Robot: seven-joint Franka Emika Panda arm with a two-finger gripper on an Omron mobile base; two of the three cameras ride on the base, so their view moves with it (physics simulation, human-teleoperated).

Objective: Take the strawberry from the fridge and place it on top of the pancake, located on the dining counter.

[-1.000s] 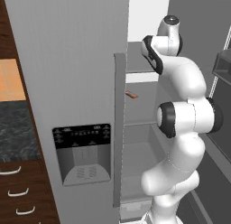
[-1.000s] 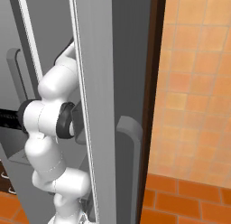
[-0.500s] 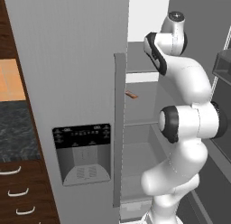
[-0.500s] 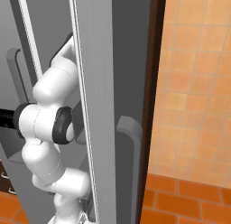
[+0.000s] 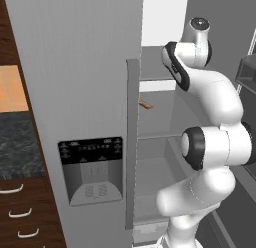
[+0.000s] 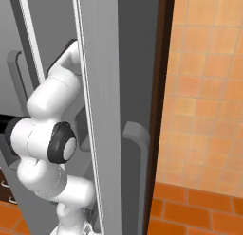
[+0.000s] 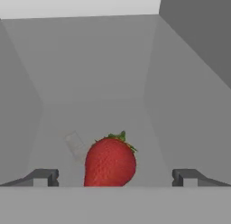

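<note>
My arm reaches into the open compartment of the tall grey side-by-side fridge (image 5: 80,67), past its closed door with the long vertical handle and the black-panelled water dispenser (image 5: 91,169). From the hand view I look along a pale grey fridge shelf (image 7: 58,123) toward the back wall. The small red strawberry with a green leafy cap (image 7: 110,161) lies on that shelf straight ahead of my gripper (image 7: 115,177), between the two dark fingertips (image 7: 43,177) and a little left of their midline, with clear space on either side. It lies on its side, cap toward the back, its long axis running away from me along the line of approach, so I judge the coming move to be a short straight advance before closing. The jaws are spread as wide as they go and hold nothing. The berry's lower end is cut off at the bottom of the hand view, so I cannot tell whether it already sits between the fingers or just beyond them. A small flat orange-brown item (image 5: 145,105) lies on a shelf in the left base view.
</note>
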